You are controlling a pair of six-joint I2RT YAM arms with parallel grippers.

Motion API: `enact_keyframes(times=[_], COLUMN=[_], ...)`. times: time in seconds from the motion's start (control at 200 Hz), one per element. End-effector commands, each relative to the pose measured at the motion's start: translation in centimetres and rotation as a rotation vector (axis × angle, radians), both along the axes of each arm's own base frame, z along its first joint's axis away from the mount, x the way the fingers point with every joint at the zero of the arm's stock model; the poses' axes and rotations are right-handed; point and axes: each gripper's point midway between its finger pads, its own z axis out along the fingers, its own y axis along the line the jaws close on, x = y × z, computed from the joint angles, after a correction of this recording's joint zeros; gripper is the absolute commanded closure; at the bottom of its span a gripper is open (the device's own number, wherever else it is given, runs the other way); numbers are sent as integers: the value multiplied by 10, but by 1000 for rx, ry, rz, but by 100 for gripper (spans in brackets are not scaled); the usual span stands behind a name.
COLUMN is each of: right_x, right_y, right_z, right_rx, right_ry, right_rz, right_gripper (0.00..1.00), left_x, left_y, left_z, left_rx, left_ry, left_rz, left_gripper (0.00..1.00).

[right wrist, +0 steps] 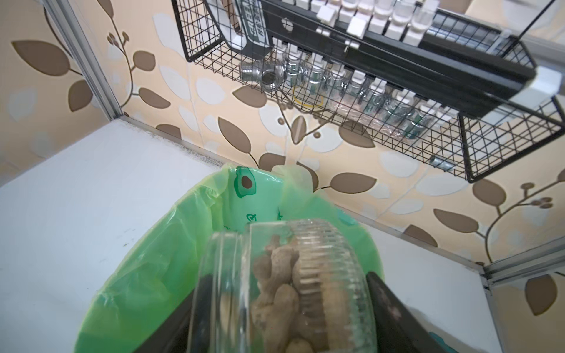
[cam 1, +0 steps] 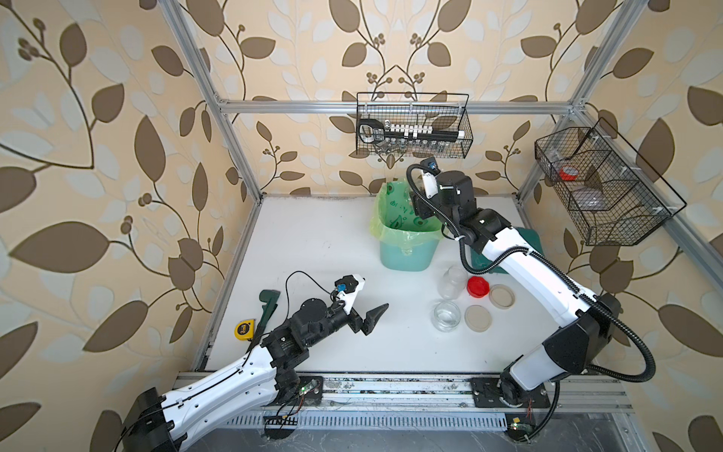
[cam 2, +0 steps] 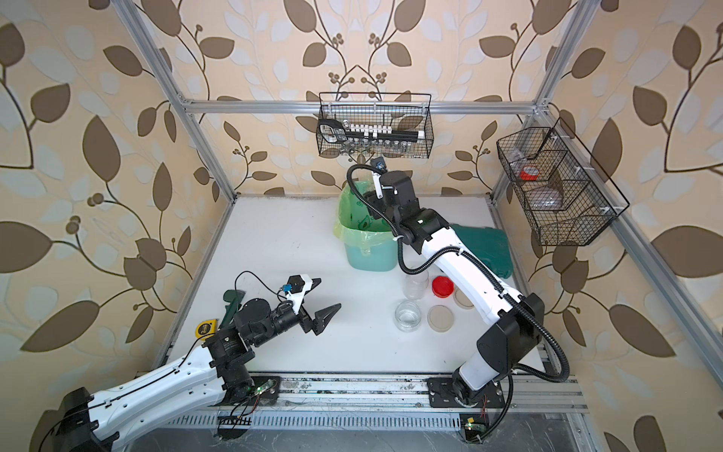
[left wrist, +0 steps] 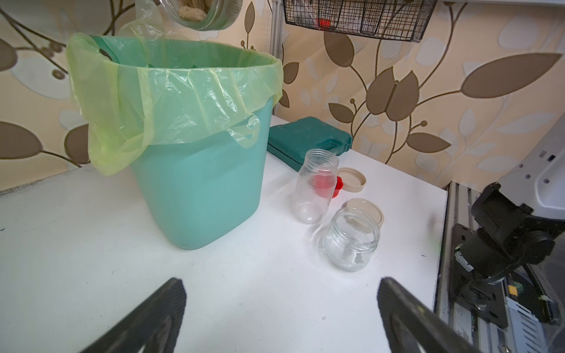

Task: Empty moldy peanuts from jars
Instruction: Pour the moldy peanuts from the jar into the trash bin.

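My right gripper [right wrist: 290,290] is shut on a squat clear jar [right wrist: 284,290], held tipped on its side above the mint-green bin [cam 1: 407,254] with its green bag [right wrist: 146,275]. Tan moldy peanuts [right wrist: 281,287] lie inside this jar. The left wrist view shows the same jar [left wrist: 201,13] over the bin's rim. A taller empty jar [cam 1: 454,281] and a squat empty jar [cam 1: 447,315] stand open on the table, beside a red lid [cam 1: 478,287] and two beige lids [cam 1: 502,296] [cam 1: 477,318]. My left gripper [cam 1: 371,295] hovers open and empty, left of the jars.
A dark green case [left wrist: 308,137] lies behind the jars, partly under the right arm. A yellow tape measure [cam 1: 244,329] and a green tool [cam 1: 268,305] lie at the table's left edge. Wire baskets [cam 1: 412,125] [cam 1: 602,188] hang on the back and right frame.
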Motion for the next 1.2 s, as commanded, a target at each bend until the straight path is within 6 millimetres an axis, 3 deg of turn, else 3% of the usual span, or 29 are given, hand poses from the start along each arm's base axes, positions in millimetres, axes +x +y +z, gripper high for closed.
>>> enact_keyframes(times=[0.0, 0.305, 0.58, 0.74, 1.195], right_x=[7, 6, 4, 1, -8], right_y=[-5, 1, 1, -1, -44], right_z=[25, 19, 18, 21, 32], right_rx=[-103, -285, -295, -165, 352], right_ry=[-98, -149, -157, -117, 23], right_rz=[-65, -109, -117, -84, 19], right_gripper=[100, 100, 100, 100, 100], left_x=[1, 1, 1, 1, 1], left_y=[-1, 1, 1, 1, 0], left_z=[23, 24, 24, 24, 24], left_rx=[-55, -57, -57, -58, -59], left_ry=[-39, -41, -41, -39, -38], left_rz=[5, 9, 11, 8, 8], left_gripper=[1, 1, 1, 1, 1])
